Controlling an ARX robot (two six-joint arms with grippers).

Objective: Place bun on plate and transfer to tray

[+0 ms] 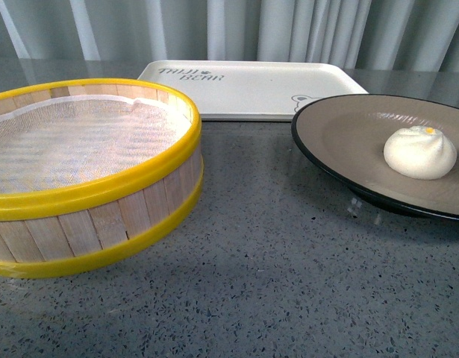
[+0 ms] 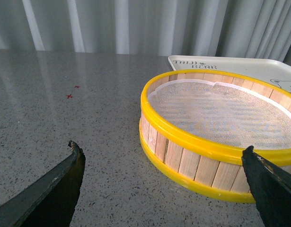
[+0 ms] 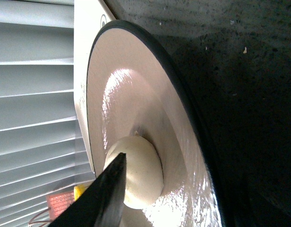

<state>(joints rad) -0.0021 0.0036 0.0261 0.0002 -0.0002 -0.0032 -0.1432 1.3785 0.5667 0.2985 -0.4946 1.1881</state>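
Nearest, the left gripper (image 2: 160, 146) hangs over the grey table (image 1: 274, 298), both dark fingertips in view and set wide apart. It holds nothing and touches nothing. Just beyond it, on the robot's left side, is the yellow-rimmed wooden basket (image 1: 87, 224), lined with white mesh and with nothing in it. To the right at about the same depth is the plate (image 1: 341, 127), and the bun (image 1: 420, 152) sits on its beige inside, right of centre, pleats up. The plate looks slightly tilted in the front view, so whether its foot rests flat on the table cannot be told. The right gripper (image 3: 103, 194) shows only one dark finger in its wrist view, close by the bun and the plate's inside. Contact is unclear, and how wide it is cannot be told. Farthest is the tray (image 1: 251, 89), just behind the plate and basket, bare, with its long axis running left to right. In the front view the plate's far rim overlaps the tray's near right corner. Judged step: the bun-on-plate part is done and the plate-to-tray part is not. The key relation is that the tray lies beyond the plate and to its left, a short carry away from the robot. The right arm is nearer the plate, and the left is across by the basket. Grey curtains (image 1: 289, 30) hang behind.
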